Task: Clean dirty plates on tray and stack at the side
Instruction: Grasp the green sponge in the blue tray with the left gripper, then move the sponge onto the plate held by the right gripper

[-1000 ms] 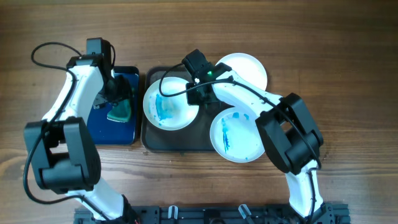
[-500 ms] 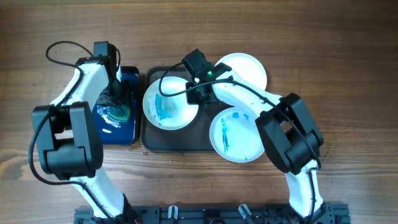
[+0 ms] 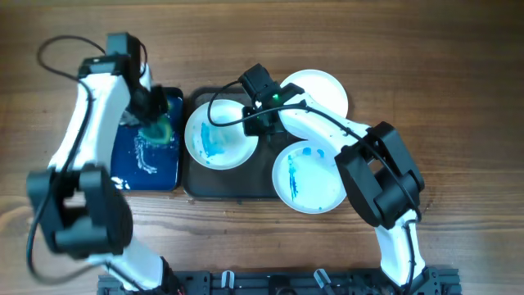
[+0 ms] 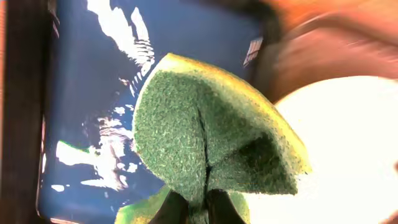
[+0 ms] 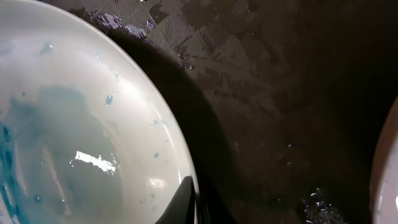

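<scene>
The left gripper pinches a green sponge above the wet blue tray; the right gripper nips a plate by its rim. The wet dark tray lies below it; wooden table around.

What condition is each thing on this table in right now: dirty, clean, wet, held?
Sponge: folded, pinched in the left gripper.
Blue tray: wet.
Left plate: blue-smeared, rim gripped by the right gripper.
Front plate: blue-streaked.
Back plate: looks plain white.
Dark tray: wet.
</scene>
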